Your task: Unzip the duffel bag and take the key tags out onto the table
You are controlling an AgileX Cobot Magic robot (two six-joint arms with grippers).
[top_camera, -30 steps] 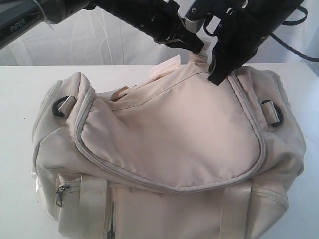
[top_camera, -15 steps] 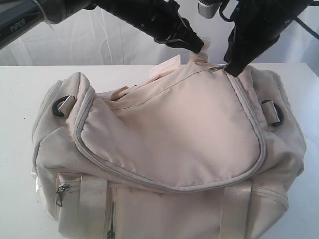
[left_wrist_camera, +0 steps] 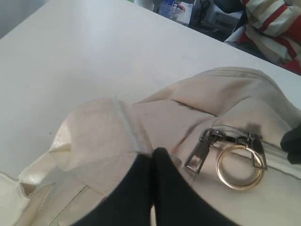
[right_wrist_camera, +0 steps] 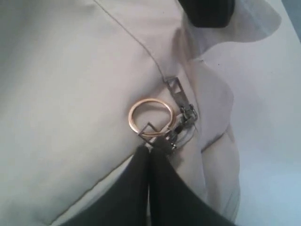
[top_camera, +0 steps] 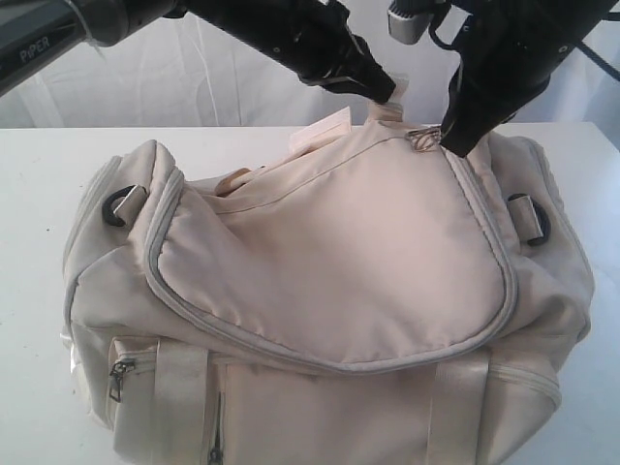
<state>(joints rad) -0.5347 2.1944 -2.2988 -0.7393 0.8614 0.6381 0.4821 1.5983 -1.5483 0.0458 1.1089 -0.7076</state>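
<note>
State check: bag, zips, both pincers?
duffel bag: flap down, zipped shut
zip pull: at bag's top end, not gripped
front pocket zip: looks closed
left pincer: shut on bag fabric beside the pull
right pincer: shut beside the zip pull
key tags: not visible

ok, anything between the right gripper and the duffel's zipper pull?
Nothing visible. The right gripper is shut just beside the zipper pull and its gold ring, atop the duffel bag. The left gripper pinches a fabric tab next to it.
</note>
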